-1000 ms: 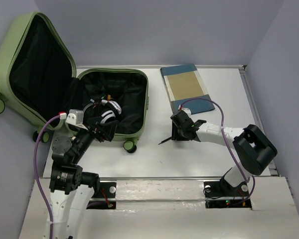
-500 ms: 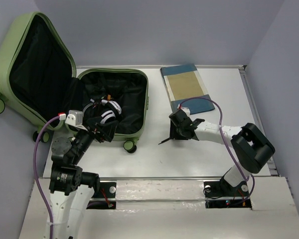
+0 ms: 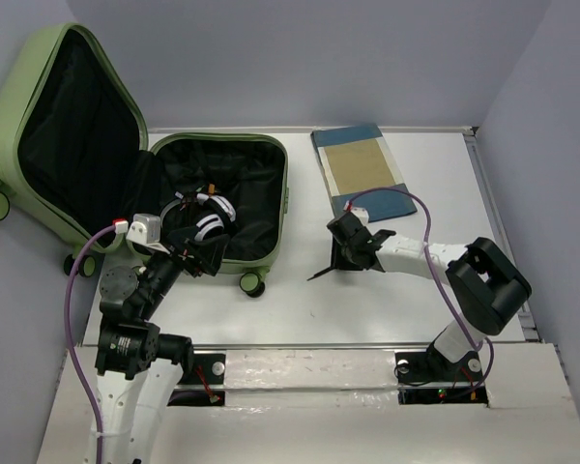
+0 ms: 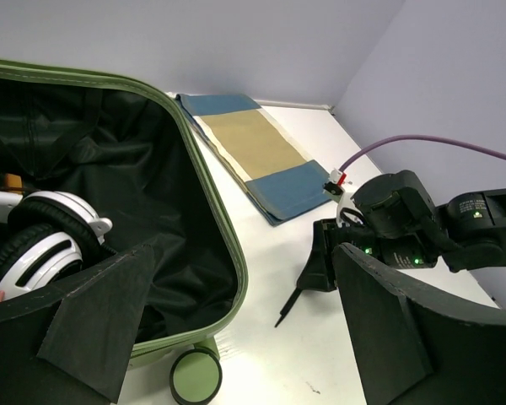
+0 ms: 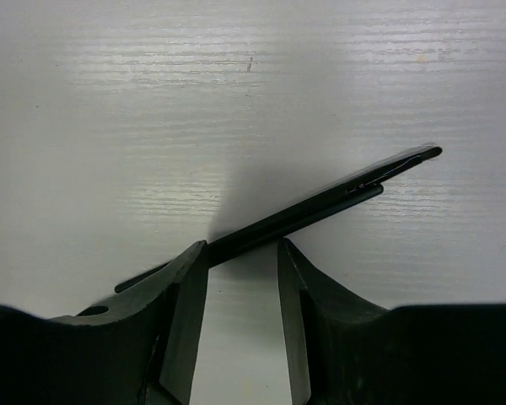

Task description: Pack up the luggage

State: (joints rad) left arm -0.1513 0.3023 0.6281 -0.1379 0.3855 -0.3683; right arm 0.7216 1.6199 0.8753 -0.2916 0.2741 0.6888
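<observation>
Nearest the bases, the left gripper (image 3: 199,255) hangs with its jaws spread wide over the near rim of the luggage (image 3: 283,198). The right gripper (image 3: 344,256) pinches a thin black strip (image 5: 337,194), tilted with its tip down on the table (image 3: 300,309). The luggage lies open at the table's left with white headphones (image 3: 208,217) inside, and a folded blue-and-tan cloth (image 3: 362,169) lies farther back.

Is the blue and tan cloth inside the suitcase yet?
No, the folded cloth lies flat on the table, right of the luggage.
</observation>
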